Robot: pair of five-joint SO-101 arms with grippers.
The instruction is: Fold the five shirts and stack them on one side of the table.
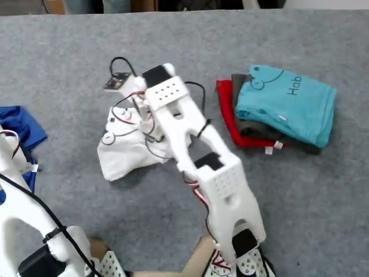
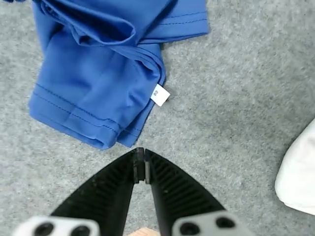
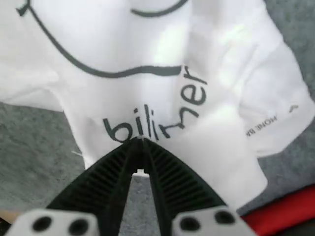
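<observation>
A crumpled white shirt [image 1: 124, 153] with dark print lies left of the table's middle. My right arm [image 1: 173, 115] stretches over it. In the right wrist view my right gripper [image 3: 141, 142] is shut with its tips on the white shirt [image 3: 147, 59], a bit of white fabric showing between the jaws. A blue shirt [image 1: 20, 127] lies bunched at the left edge. My left gripper [image 2: 141, 167] hangs shut and empty over bare grey cloth, just short of the blue shirt [image 2: 98, 73]. At the right, a folded teal shirt [image 1: 288, 104] tops a dark one [image 1: 253, 130] and a red one [image 1: 228, 112].
A grey felt cover [image 1: 300, 196] spans the whole table. My left arm [image 1: 23, 208] rises at the lower left corner. Cables loop around the right arm's wrist. The red shirt's edge [image 3: 290, 211] lies close to the white shirt. A white shape [image 2: 300, 172] sits beside the left gripper.
</observation>
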